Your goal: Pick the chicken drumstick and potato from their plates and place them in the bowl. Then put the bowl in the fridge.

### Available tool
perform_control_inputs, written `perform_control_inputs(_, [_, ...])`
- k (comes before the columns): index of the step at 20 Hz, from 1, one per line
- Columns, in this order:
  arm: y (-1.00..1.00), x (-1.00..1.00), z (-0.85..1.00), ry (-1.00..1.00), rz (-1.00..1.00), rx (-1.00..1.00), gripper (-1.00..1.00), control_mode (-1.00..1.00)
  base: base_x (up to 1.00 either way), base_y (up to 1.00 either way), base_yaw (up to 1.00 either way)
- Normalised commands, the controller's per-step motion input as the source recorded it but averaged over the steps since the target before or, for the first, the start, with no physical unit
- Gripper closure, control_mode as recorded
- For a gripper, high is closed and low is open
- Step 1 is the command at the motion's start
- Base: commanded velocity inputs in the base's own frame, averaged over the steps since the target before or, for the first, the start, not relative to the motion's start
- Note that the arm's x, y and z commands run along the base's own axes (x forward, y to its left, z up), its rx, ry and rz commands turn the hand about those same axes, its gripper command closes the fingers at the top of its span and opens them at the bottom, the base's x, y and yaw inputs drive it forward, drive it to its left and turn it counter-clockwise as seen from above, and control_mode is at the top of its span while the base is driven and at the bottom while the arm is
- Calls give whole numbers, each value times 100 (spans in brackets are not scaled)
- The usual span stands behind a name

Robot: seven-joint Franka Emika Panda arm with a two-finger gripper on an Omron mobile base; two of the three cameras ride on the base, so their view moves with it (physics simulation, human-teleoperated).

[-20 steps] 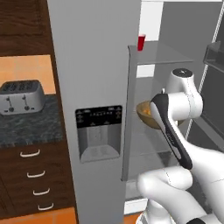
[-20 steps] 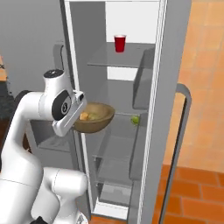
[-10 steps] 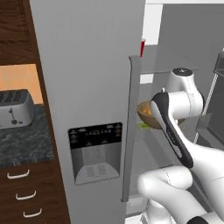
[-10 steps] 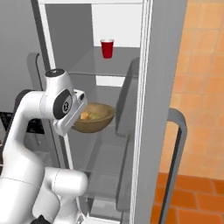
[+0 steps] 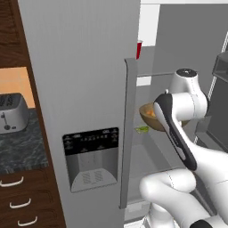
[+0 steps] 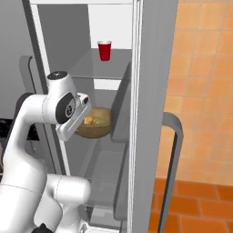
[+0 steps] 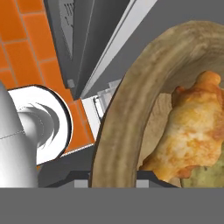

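Note:
My gripper (image 6: 82,120) is shut on the rim of the tan wooden bowl (image 6: 96,124) and holds it level at the open fridge (image 5: 84,67), above a middle shelf. From the left the bowl (image 5: 148,116) peeks out behind my forearm. In the hand view the thick rim of the bowl (image 7: 114,127) runs close to the camera, and inside lie the orange-golden chicken drumstick (image 7: 192,131) and, under it, a bit of the yellowish potato (image 7: 205,177). The plates are out of view.
A red cup (image 6: 104,50) stands on the upper glass shelf. A small green item (image 5: 142,129) lies on the shelf under the bowl. The fridge's open door (image 6: 152,91) with its handle stands to the right. A toaster (image 5: 11,113) sits on the dark counter at the left.
The whole picture has shifted: the base has moved and the fridge now looms larger and closer. The arm's pose and its hold on the bowl look unchanged.

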Motion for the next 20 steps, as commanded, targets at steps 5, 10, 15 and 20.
perform_control_inputs(5, [-2,9,-2,-1,0,0,100,-100,24,-10,0])
perform_control_inputs(10, [-20,60,-18,-21,5,0,100,-100,0,0,0])
perform_control_inputs(15, [-23,61,-29,-15,9,0,100,-100,0,0,0])
perform_control_inputs(20, [-1,58,-2,0,2,0,100,-100,0,0,0])
